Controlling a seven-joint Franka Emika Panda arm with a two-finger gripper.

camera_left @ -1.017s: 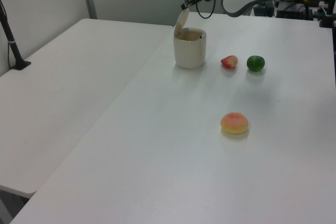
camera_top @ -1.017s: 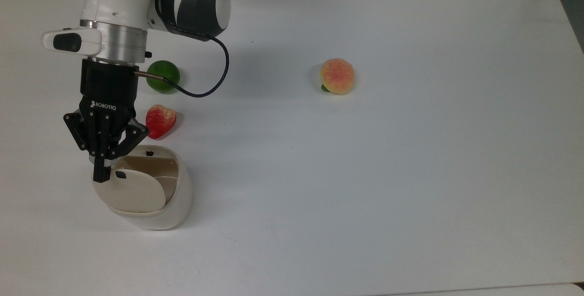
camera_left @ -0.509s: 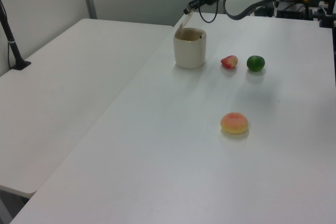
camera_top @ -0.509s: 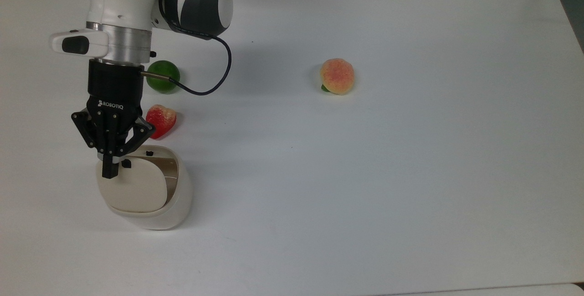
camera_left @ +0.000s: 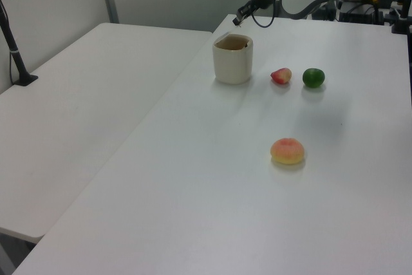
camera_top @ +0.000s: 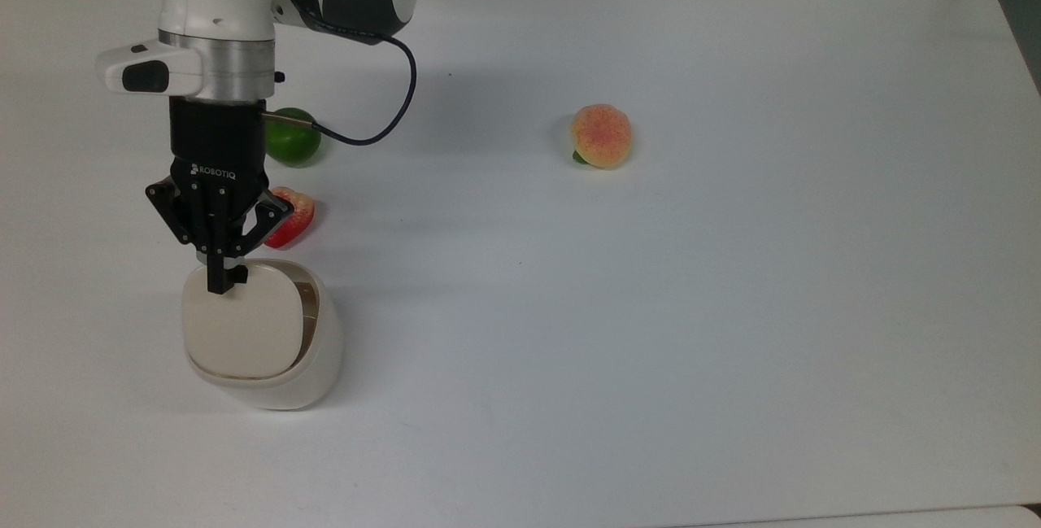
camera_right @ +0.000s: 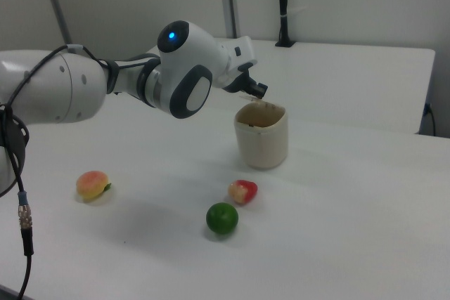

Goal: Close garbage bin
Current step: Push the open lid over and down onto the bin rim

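Now the black two-finger gripper [camera_top: 216,282] hangs over the small cream-white plastic garbage bin [camera_top: 268,373], its fingers drawn narrow, almost together, holding nothing, tips at the far edge of the flat beige lid [camera_top: 240,323] by the small black latch. In the top view the lid is still tilted up over the bin's mouth, with a thin dark gap along the top view's right side. The bin stands on the white desk [camera_top: 691,308] near the top view's left edge, roughly mid-depth. In the left view the bin [camera_left: 232,61] sits towards the far end of the desk, with the gripper [camera_left: 241,16] above and slightly to the left view's right of it. Just beyond the bin in the top view lies a red strawberry-like fruit [camera_top: 294,217], partly behind the gripper's linkages, then a round green lime-like fruit [camera_top: 291,140] further on. Well apart, towards the middle of the desk, rests 1 orange-pink peach [camera_top: 600,135]. In the right view, the white arm [camera_right: 119,86] reaches in from the right view's left to the bin [camera_right: 261,135].
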